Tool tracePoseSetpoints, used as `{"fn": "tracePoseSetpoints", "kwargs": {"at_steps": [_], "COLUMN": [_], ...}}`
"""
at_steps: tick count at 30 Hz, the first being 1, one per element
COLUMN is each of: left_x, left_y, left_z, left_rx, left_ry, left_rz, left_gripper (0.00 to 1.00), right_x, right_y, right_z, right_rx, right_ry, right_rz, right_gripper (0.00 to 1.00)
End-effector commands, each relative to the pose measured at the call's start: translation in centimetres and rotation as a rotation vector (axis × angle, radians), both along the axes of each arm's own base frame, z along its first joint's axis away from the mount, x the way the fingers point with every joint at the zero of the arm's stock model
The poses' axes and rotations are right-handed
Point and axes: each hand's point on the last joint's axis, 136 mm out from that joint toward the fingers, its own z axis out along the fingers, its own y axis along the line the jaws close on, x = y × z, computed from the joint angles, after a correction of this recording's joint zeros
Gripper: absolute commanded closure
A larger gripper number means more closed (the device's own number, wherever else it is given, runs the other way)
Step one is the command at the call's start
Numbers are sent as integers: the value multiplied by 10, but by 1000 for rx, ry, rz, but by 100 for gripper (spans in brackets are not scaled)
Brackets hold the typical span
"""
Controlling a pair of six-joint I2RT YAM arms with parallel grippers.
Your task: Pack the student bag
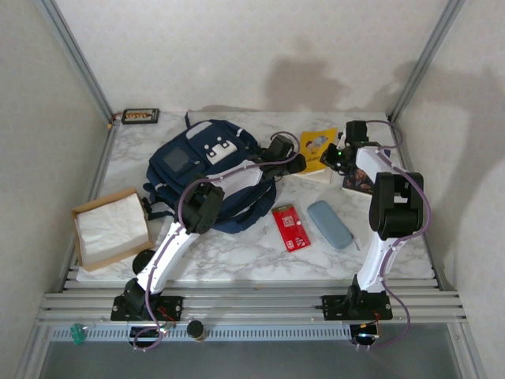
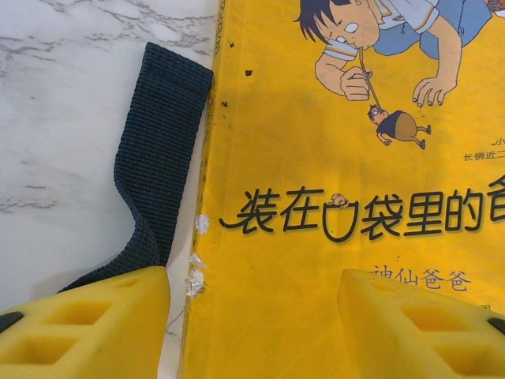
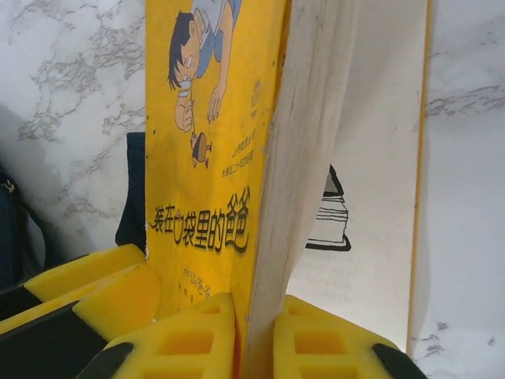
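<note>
The student bag (image 1: 185, 162) lies at the back left of the table, navy with pale patches. One dark strap (image 2: 154, 158) of it reaches the edge of a yellow comic book (image 1: 316, 146). My right gripper (image 3: 254, 335) is shut on the yellow book (image 3: 205, 118). It pinches the cover and a wad of pages at the right edge, lifting them so a white inner page shows. My left gripper (image 2: 256, 324) hovers open over the book's cover (image 2: 316, 158), one finger above the strap, the other above the cover.
A red packet (image 1: 291, 227) and a grey-blue oblong case (image 1: 330, 224) lie in front of the book. A dark book (image 1: 359, 181) sits under the right arm. An open cardboard box (image 1: 110, 227) stands at the left, and a small flat item (image 1: 140, 116) lies at the back left corner.
</note>
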Motion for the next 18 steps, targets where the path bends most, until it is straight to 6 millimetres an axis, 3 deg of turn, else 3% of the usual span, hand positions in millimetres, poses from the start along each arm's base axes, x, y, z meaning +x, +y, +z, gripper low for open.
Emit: {"fn": "tracePoseSetpoints", "kwargs": {"at_steps": [1,5,11,14,18], "left_x": [-31,-18,-9,-17,-36], "left_y": [-5,-8,6,30,77], "left_z": [-15,19,118,146,170], "left_rx": [52,-23,-184,-189,-306], "left_ry": [95,65,-44,-59,-51], "left_rz": [-42,-27,-24,-12,32], "left_gripper": [41,37,26,20,16], "right_x": [2,2,-8,-18,-39], "right_y": [4,11,26,31,56], "right_z": [32,57,105,134,167], "right_rx": [15,56,140,173,243], "right_ry": [-57,-100,-184,-239,-295], "right_rz": [21,42,92,105,188], "right_gripper": [91,96,98,99,99]}}
